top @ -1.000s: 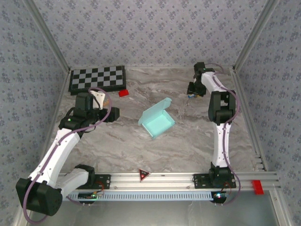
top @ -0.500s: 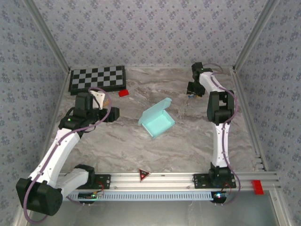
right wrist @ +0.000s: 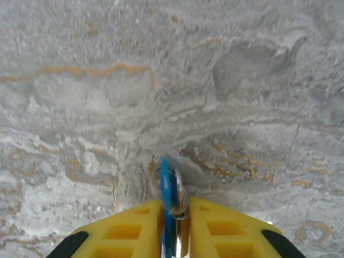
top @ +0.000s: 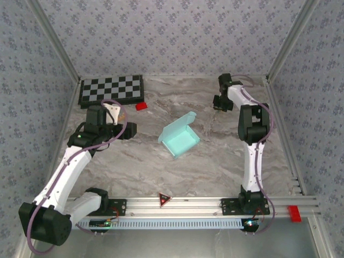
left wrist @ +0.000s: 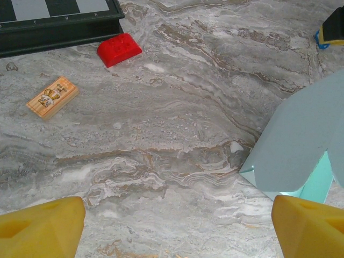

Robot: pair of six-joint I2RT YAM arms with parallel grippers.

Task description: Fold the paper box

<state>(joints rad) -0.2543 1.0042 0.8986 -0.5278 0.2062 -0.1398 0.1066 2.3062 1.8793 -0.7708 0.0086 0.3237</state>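
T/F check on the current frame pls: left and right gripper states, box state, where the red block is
1. The left gripper is open with nothing between its fingers. True.
2. The paper box lies as a flat, unfolded sheet. False: it is already formed into a box, with its lid standing partly open.
3. The right gripper is pinched on a thin blue item with a metal ring. True.
4. The red block sits on top of the checkerboard. False: it lies on the table, just beside the board's near right corner.
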